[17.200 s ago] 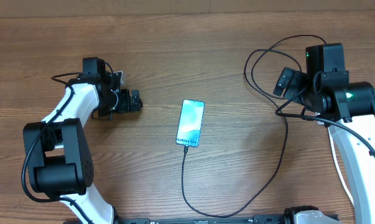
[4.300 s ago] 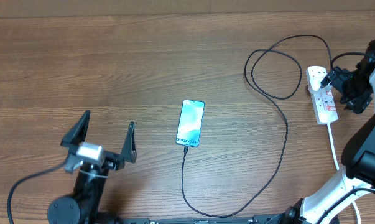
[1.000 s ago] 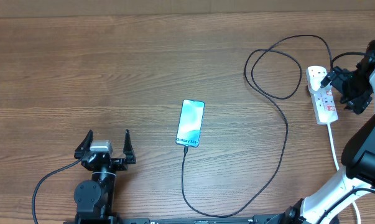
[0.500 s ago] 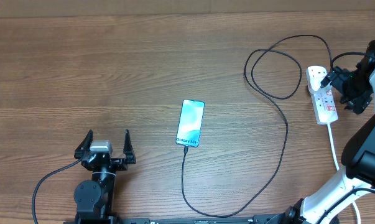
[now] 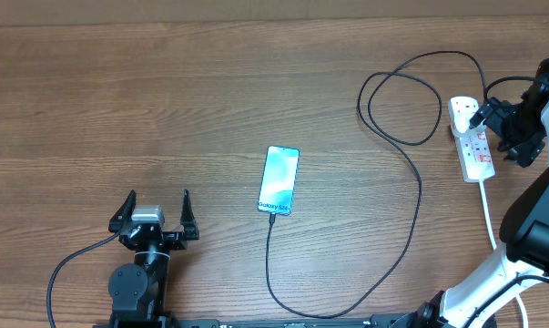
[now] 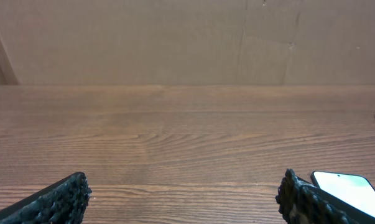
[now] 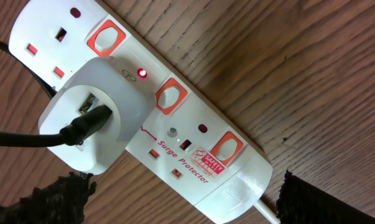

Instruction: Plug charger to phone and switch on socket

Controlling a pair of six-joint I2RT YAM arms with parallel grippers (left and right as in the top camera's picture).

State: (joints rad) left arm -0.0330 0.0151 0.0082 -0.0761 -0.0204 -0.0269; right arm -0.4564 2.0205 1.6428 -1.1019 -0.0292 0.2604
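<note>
The phone (image 5: 279, 179) lies mid-table, screen lit light blue, and shows at the lower right of the left wrist view (image 6: 352, 190). The thin black charger cable (image 5: 411, 228) runs from the phone's near end in loops to the white socket strip (image 5: 472, 144) at the far right. In the right wrist view the cable's black connector sits in a white adapter (image 7: 91, 127) plugged into the strip (image 7: 193, 149); a red light (image 7: 142, 74) glows beside it. My right gripper (image 7: 184, 196) is open just above the strip. My left gripper (image 5: 156, 214) is open and empty, near the front left.
The strip's white lead (image 5: 489, 223) runs toward the table's front edge by my right arm. A cardboard wall (image 6: 187, 40) stands behind the table's far edge. The cable loops (image 5: 401, 100) lie on the wood left of the strip.
Over the last second nothing has moved. Earlier, the left arm drew back from mid-left to the front edge, and the right arm moved to the strip.
</note>
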